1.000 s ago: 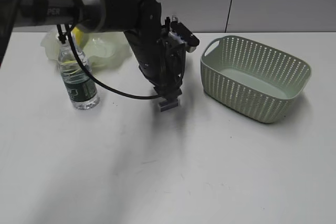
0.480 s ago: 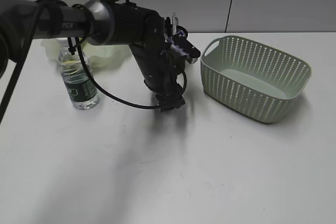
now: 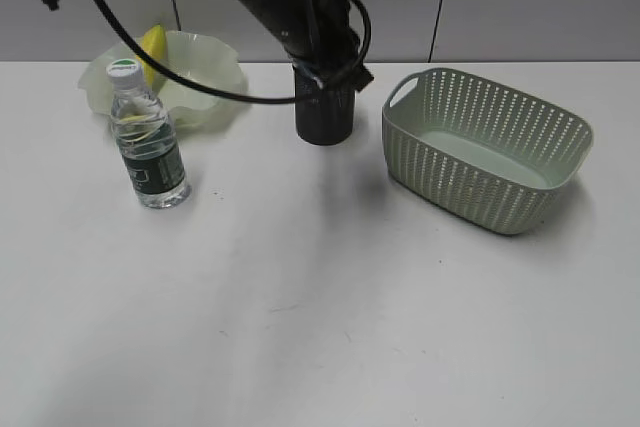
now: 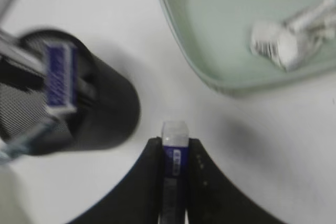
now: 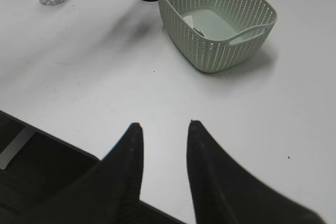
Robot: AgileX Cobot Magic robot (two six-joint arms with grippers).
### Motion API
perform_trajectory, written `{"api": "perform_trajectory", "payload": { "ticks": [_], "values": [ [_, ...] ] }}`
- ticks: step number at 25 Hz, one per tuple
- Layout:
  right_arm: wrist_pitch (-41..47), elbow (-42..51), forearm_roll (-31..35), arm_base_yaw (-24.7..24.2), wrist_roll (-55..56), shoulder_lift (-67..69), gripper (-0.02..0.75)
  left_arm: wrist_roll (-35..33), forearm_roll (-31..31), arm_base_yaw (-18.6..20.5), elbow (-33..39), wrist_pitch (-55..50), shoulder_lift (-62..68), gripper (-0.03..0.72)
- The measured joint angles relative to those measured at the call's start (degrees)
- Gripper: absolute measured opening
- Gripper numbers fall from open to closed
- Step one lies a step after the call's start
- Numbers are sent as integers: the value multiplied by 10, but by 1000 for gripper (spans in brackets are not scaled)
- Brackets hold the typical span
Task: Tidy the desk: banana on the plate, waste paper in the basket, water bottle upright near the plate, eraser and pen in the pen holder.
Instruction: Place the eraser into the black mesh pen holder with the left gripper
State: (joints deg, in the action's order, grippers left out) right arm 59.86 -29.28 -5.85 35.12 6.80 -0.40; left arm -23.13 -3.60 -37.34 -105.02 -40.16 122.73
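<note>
Plate (image 3: 215, 82): translucent pale green, ruffled rim, far left of the bench (image 3: 320, 327); banana (image 3: 152, 47) already lying in it.

Water bottle (image 3: 146, 142): upright just in front of the plate, white cap on, dark green label. Clear thin plastic, likely light and a little slippery; best taken around the labelled waist if ever moved.

Pen holder (image 3: 324, 112): black mesh cup between plate and basket (image 3: 485, 152), standing upright. In the left wrist view, a blue-and-white item seen at its mouth, blurred; identity not certain.

Left hand (image 4: 175, 150): clenched on the eraser (image 4: 175, 153), a small block with a blue sleeve and a white end poking out past the fingertips. Hanging above bare bench between the pen holder and the basket wall, not yet over the cup's mouth.

Eraser handling: small, light, firm yet slightly yielding, rubbery enough not to slip. Gripped across its narrow sides, which looks sound. Narrow cup opening, so needs centring over the mouth before letting go; otherwise likely to bounce off the rim.

Basket: sage green, perforated, right of the cup; waste paper (image 4: 286, 38) lying inside it, white and crumpled.

Right hand (image 5: 163, 129): released, fingers spread, grasping nothing, hovering over the bench's near edge, well apart from everything.
</note>
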Motion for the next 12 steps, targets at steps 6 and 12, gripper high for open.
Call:
{"api": "perform_trajectory", "payload": {
  "ticks": [6,12],
  "values": [
    [0,0,0,0,0,0,242,0,-33,33,-1,198,-6,78],
    [0,0,0,0,0,0,242,0,-151,70,0,261,51,78]
  ]
}}
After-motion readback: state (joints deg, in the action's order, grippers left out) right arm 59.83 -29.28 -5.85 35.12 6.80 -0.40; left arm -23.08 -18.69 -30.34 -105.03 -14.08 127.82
